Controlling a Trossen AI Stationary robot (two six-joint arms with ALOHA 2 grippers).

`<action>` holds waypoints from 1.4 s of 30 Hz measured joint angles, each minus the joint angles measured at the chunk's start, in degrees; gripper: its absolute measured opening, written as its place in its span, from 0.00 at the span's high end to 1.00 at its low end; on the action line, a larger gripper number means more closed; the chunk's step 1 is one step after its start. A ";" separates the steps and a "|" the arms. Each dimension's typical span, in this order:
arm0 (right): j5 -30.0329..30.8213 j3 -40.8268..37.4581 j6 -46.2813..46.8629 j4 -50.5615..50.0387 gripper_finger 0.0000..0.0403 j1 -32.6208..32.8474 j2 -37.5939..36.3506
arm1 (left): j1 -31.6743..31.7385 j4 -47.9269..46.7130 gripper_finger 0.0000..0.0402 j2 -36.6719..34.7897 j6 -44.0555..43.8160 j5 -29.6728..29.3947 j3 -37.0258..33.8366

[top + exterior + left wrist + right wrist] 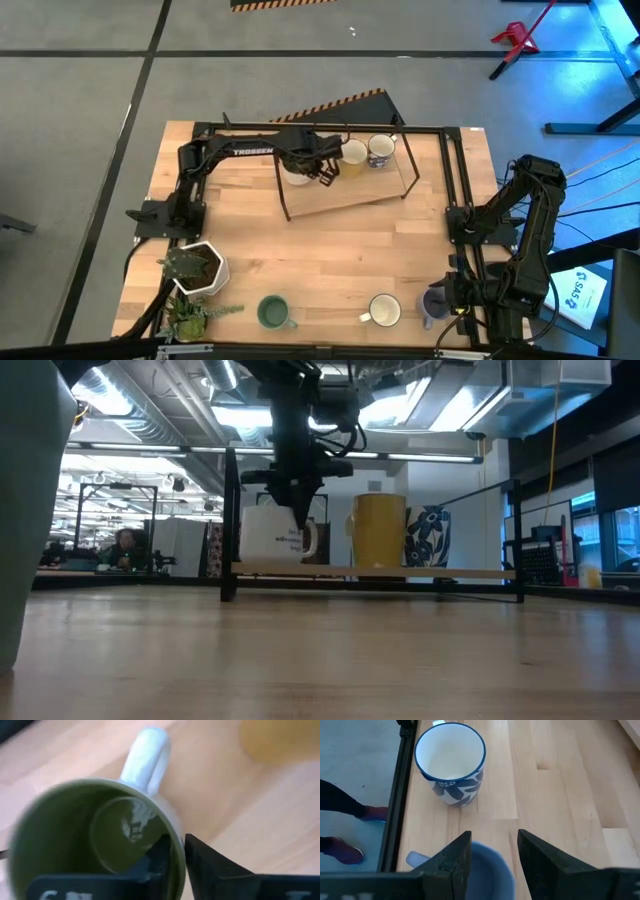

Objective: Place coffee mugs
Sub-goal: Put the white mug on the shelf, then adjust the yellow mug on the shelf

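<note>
My left gripper (pixel 322 172) reaches over the raised wooden shelf (pixel 350 195) at the table's far side. It is shut on a white mug with an olive-green inside (pixel 75 830), which in the low view (pixel 275 535) stands at the shelf's left end. A yellow mug (pixel 352 153) and a white mug with blue pattern (pixel 380 150) stand on the shelf beside it. My right gripper (pixel 492 840) is open at the near right, its fingers above a lavender mug (pixel 487 870). A teal-green mug (pixel 272 312) and another blue-patterned mug (pixel 451 762) stand by the near edge. My left gripper (pixel 177 842) pinches the white mug's rim wall (pixel 178 865), to one side of the handle (pixel 145 757). One finger is inside the mug and one outside. The fingers come from above, pointing down. The mug is upright with its base on the shelf board (pixel 300 570).
A white hexagonal plant pot (pixel 200 268) with greenery stands at the near left corner. A black metal frame (pixel 460 180) runs along the table's far and right sides. Bare wood lies between the shelf and the near row of mugs. A person's feet (pixel 345 845) show beyond the near edge.
</note>
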 joint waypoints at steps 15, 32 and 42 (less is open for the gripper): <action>0.03 0.00 -0.04 -0.17 0.63 -0.02 0.00 | -2.06 2.88 0.65 -2.28 0.94 -4.53 0.31; 0.08 0.00 -0.33 -0.28 0.63 -0.02 0.02 | -6.03 15.36 0.63 -12.19 15.50 -4.30 0.26; 0.08 0.00 -0.37 -0.29 0.63 0.00 0.02 | -9.24 25.81 0.63 -10.48 37.10 -3.38 0.35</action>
